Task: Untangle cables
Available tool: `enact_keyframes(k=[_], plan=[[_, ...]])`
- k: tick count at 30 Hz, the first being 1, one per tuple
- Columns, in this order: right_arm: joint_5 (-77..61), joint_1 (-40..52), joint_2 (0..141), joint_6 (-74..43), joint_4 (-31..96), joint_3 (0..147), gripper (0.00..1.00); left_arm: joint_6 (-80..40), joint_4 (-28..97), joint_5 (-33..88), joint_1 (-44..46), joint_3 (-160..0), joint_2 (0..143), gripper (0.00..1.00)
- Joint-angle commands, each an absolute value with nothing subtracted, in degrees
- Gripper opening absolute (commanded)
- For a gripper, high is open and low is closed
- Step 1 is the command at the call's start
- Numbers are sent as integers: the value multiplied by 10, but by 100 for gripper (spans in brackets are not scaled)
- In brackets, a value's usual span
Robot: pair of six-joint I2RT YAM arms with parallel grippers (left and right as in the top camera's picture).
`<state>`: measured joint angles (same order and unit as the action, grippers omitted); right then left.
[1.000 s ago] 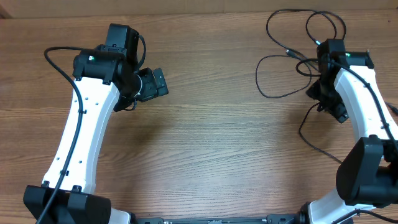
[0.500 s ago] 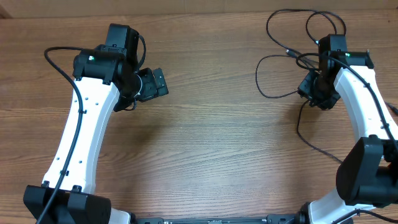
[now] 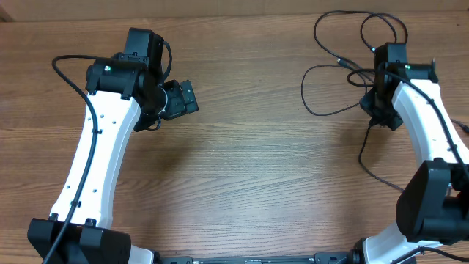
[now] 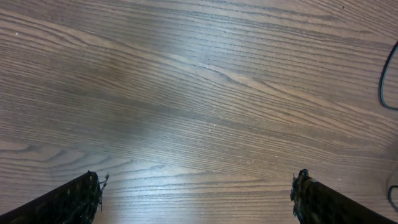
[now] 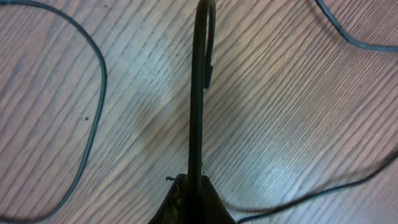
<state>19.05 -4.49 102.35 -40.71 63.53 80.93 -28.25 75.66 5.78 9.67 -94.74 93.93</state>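
**A:** Where are the cables lying?

**B:** The cables (image 3: 304, 94) are sprawling in loose, overlapping loops on the table (image 3: 249, 169). Seen from overhead, they are sitting at about 1 o'clock, close to the right arm. One strand is trailing from the tangle toward 6 o'clock, along the inner side of that arm.

**A:** What is the right gripper doing?

**B:** The right gripper (image 3: 381, 110) is sitting at the 4 o'clock edge of the loops, and it is pinching one of the cables between closed jaws. In its wrist view the fingertips (image 5: 186, 196) are pressing together at 6 o'clock. The held cable is running straight up from them toward 12 o'clock and bending over at the top.

**A:** Are other loops showing in that view?

**B:** Yes. One is curving down the 9 o'clock side. Others are crossing the 1 o'clock corner and the 4 o'clock edge, all lying on the wood.

**A:** And the left gripper?

**B:** The left gripper (image 3: 183, 97) is hanging at about 10 o'clock on the table, well apart from the tangle. Its jaws are standing wide apart over bare wood. In its wrist view a curve of cable is peeking in at the 3 o'clock edge.
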Motion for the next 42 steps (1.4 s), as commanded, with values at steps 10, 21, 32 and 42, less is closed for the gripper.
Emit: enact_keyframes(k=[10,21,32,42], plan=[[92,-46,1026,-368,606,789,97,-270,756,54,98,-945,944,100],[71,-114,1025,-309,722,1008,100,-270,755,53,98,-945,944,99],[24,-274,1032,-284,695,1068,100,-270,754,41,98,-945,944,100],[9,-308,1088,-281,691,1051,100,-270,750,41,98,-945,944,100]])
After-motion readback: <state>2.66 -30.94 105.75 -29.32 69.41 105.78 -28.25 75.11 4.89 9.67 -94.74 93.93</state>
